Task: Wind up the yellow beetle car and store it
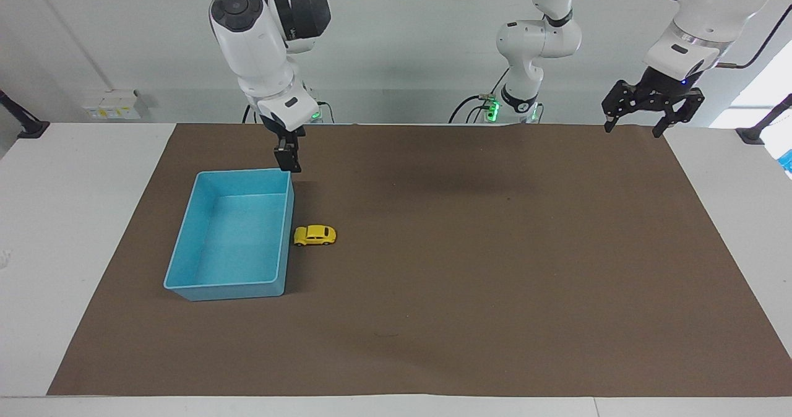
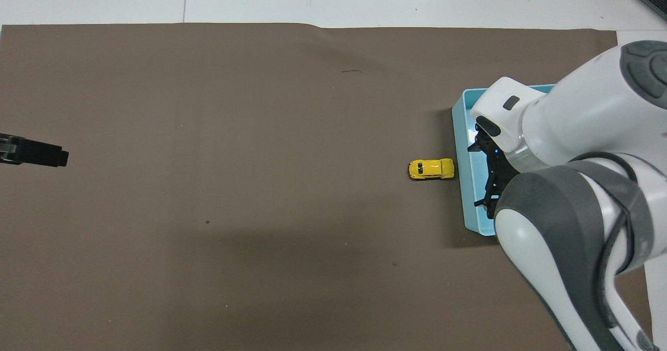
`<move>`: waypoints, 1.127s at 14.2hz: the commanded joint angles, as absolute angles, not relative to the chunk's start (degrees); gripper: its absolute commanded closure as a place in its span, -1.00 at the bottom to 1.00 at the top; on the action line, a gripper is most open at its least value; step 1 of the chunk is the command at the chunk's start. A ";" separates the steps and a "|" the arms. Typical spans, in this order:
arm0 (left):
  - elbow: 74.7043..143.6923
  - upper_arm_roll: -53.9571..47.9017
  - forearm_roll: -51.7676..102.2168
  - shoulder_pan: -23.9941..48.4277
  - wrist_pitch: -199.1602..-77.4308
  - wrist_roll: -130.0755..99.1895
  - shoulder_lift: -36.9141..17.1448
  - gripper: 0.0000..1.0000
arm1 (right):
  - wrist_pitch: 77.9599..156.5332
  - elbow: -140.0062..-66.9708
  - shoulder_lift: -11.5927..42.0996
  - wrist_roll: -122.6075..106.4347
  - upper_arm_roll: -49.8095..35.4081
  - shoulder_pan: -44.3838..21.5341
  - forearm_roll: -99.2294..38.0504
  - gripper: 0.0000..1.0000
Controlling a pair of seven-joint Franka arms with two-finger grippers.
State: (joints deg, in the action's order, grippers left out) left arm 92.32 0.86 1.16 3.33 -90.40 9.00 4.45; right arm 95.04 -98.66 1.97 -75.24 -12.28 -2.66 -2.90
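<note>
Currently holding the right gripper [image 1: 288, 160] up in the air over the blue bin [image 1: 226, 292], above about the middle of the bin's long wall on the side where the car is. Showing it edge-on in the facing view and, in the overhead view, with its two fingers spread apart, released and gripping nothing. Reaching it down from the right arm's white wrist, with the grey-and-white elbow covering much of the bin from above.

Finding the yellow beetle car [image 1: 315, 236] just outside that bin, sitting on its wheels on the brown paper mat [image 1: 495, 268], untouched by either gripper. Pointing one end of the car at the bin's long wall, close enough that touching or merely beside cannot be told. Placing it about midway along that wall, on the side toward the left arm's end of the table. Seeing nothing inside the visible part of the bin but its pale blue floor.

Moving outward, holding the left gripper [image 1: 634, 123] aloft over the mat, about midway along its edge at the left arm's end, well apart from the car and the bin. Spreading its black fingers wide, also released and carrying nothing, the arm waiting. Showing only its dark tip at the overhead view's edge. Resting mat and bin on the white table [image 1: 74, 219].
</note>
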 commanded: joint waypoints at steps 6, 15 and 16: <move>93.08 1.05 0.79 3.08 -90.00 9.14 5.45 -1.00 | 102.39 -106.16 2.11 -74.53 -12.39 -3.60 0.26 -1.00; 93.08 1.05 0.79 2.72 -89.82 9.14 5.45 -1.00 | 113.38 -113.64 2.28 -74.97 -12.30 -2.64 0.97 -1.00; 93.08 1.14 0.79 2.72 -89.82 9.14 5.45 -1.00 | 114.42 -113.73 3.59 -75.14 -12.30 -2.38 1.05 -1.00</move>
